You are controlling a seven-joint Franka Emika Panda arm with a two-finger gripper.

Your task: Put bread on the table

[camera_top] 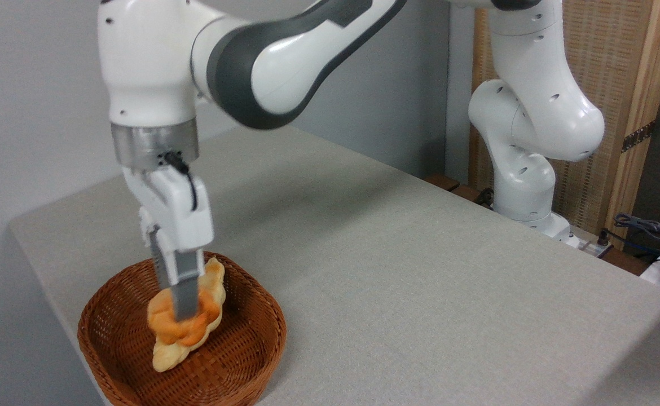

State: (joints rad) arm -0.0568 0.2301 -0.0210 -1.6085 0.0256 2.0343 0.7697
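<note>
One arm [285, 62] reaches from its base at the table's far right edge to the near left corner, its gripper [179, 313] pointing straight down. The grey fingers [185, 293] are clamped on the bread [180, 326], a small orange-brown knotted bun. It hangs between them above the inside of the basket [240, 361], which sits on the table [420, 282] at that near left corner. Behind and under the bun lies a long pale loaf [212, 285], leaning from the basket floor toward its far rim; whether the bun touches the loaf cannot be told. Cables [646, 231] lie past the table's right edge.
</note>
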